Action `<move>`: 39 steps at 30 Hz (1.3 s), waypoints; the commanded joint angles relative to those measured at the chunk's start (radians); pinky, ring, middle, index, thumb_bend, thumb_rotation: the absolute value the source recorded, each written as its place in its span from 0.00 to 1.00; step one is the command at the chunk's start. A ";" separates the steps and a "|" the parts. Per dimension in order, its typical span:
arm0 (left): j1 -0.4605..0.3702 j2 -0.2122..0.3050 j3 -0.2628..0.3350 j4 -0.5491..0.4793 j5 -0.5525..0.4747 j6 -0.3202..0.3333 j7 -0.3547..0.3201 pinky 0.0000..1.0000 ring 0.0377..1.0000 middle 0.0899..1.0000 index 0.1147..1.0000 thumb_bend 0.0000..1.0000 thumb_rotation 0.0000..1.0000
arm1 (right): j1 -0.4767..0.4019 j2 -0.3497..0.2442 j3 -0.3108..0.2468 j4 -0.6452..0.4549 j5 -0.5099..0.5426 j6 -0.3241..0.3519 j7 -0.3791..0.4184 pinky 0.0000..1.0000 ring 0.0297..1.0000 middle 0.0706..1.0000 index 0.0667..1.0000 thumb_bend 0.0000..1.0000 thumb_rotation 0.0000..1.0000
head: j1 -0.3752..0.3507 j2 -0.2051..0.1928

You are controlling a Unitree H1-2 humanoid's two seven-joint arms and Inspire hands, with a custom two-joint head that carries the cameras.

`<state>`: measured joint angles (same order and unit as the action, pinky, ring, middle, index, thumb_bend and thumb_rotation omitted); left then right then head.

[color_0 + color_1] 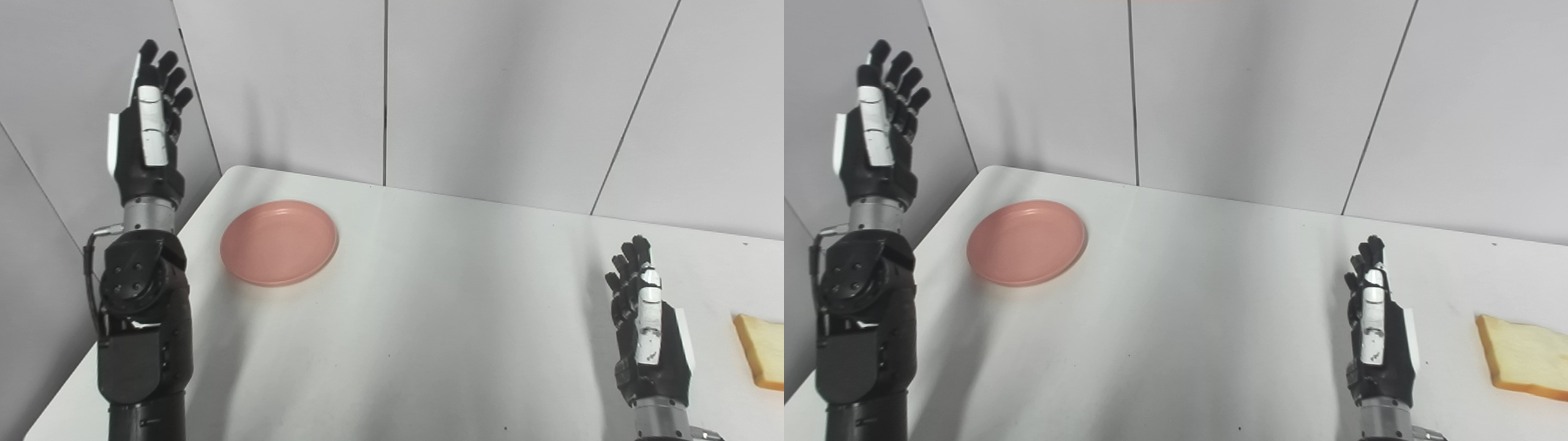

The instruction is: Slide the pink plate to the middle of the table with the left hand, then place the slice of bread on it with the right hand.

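Step in hand, as judged: the first one, sliding the plate, and it is not yet begun. Nothing is touched.

Table (429,318): white, fills the lower and middle frame, far corner at upper left of centre. Its middle is bare.

Left robot hand (147,131): raised high at the upper left of the frame, on an upright forearm, fingers straight and slightly fanned, holding nothing. It stands off the left edge of the table, above and to the left of the plate, well apart from it.

Right robot hand (1377,331): low at the lower right, fingers upright and close together but not curled, empty. Looks to be waiting.

Pink plate (279,242): left of centre, flat on the table near its left edge and far corner, empty.

Slice of bread (1522,358): at the right edge of the frame, flat on the table, partly cut off in the left eye view. It lies to the right of the right robot hand, near but not touching.

Next move, as judged: left robot hand must come down and rightward to the plate's left rim, then push it toward frame centre. The rim is low and the table smooth, so contact should stay flat and gentle, or the plate may tip or skid past the middle.
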<state>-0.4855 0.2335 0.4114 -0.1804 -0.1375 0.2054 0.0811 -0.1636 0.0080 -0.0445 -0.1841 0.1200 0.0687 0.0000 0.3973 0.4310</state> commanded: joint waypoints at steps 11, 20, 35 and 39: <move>0.026 0.063 0.044 0.108 -0.057 -0.034 0.010 0.94 0.94 0.94 0.94 0.80 0.96 | -0.020 -0.006 0.001 -0.045 0.005 0.012 0.003 1.00 1.00 1.00 1.00 0.29 1.00 | 0.006 0.002; 0.032 0.062 0.057 0.221 -0.108 -0.058 0.005 0.93 0.94 0.93 0.93 0.80 0.94 | -0.021 -0.016 0.004 -0.041 0.006 0.007 0.011 1.00 1.00 1.00 1.00 0.28 1.00 | 0.007 0.004; 0.018 0.077 0.040 0.421 -0.160 -0.098 -0.016 0.97 0.95 0.95 0.95 0.79 0.93 | -0.019 -0.002 0.003 -0.065 0.005 0.040 0.000 1.00 1.00 1.00 1.00 0.28 1.00 | 0.006 0.009; 0.007 0.076 0.033 0.465 -0.165 -0.087 -0.018 0.97 0.96 0.95 0.95 0.78 0.93 | -0.017 -0.008 0.006 -0.069 0.002 0.042 0.007 1.00 1.00 1.00 1.00 0.28 1.00 | 0.006 0.009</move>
<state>-0.4311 0.2741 0.4504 0.2975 -0.2989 0.1512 0.0757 -0.1619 0.0010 -0.0398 -0.2178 0.1181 0.1226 0.0003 0.4050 0.4387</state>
